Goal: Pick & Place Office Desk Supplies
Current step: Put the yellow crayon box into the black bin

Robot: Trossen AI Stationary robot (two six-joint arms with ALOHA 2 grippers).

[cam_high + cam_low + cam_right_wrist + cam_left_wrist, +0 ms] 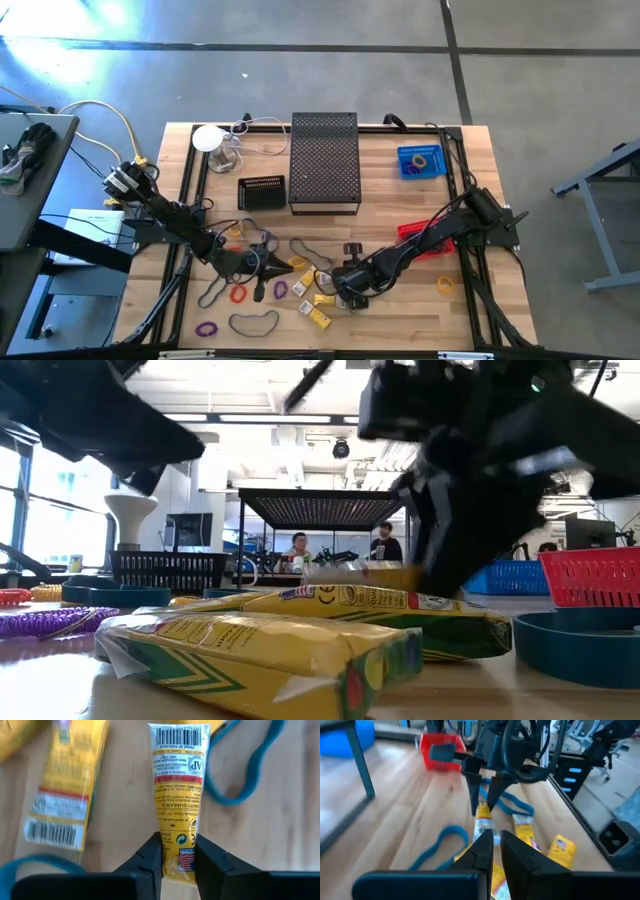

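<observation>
**Right arm at the pick — yellow pack pinched, lift just begun**

The right gripper [178,855] stands low over the wooden surface [400,205], near the front middle, among the scattered supplies. Its jaws press on both sides of a yellow pack [176,795], near one end; the pack is held just above the wood, barcode end pointing away from the wrist. A second yellow pack [65,795] lies just beside it, apart, and a blue band loop [240,775] curls close by without touching the held one.

The left gripper [493,852] waits just to the left, raised over the surface, jaws pressed nearly together and holding nothing that can be seen.

Step in hand, as judged: the grasp of one pack. Other packs and coloured band loops remain loose on the surface, so the task looks far from finished.

Next move calls for finishing the straight lift — clear of the neighbouring pack and loop — then a carry to a container. The red basket [425,240] sits nearest; which bin is intended cannot be told.
</observation>
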